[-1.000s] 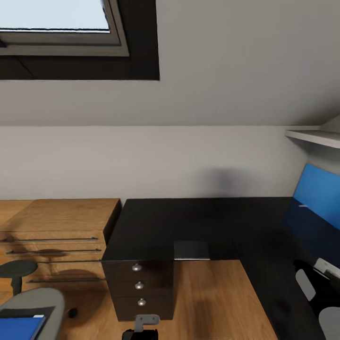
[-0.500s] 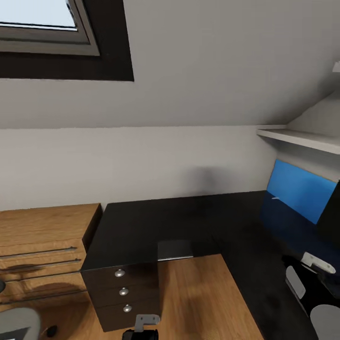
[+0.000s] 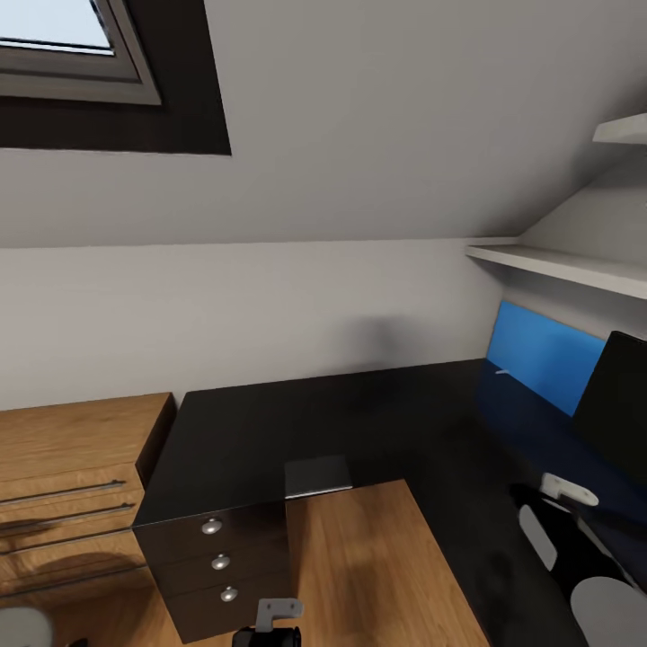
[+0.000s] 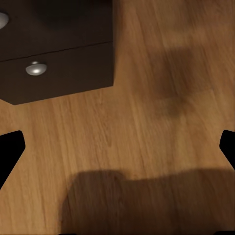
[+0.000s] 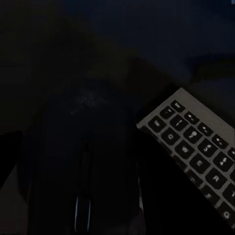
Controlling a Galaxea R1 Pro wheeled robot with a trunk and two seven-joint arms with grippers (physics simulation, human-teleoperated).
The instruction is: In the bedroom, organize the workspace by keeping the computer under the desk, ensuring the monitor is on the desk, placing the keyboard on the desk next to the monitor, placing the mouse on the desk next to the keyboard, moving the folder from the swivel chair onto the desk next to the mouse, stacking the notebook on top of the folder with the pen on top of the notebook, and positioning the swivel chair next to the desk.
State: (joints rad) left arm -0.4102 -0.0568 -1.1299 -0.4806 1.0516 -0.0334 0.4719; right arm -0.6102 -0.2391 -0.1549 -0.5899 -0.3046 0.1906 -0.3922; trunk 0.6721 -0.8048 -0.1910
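Items I cannot fully read: monitor [image 3: 620,404], cut by the head view's right edge; keyboard [image 5: 196,147], one corner in frame, rest cropped; mouse [image 5: 85,166], near-lost in darkness; oak drawer unit [image 3: 72,485], cropped left.

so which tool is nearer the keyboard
Right. The right tool hangs just over the mouse beside the keyboard on the desk. The left tool hangs over the floor by the drawer unit.
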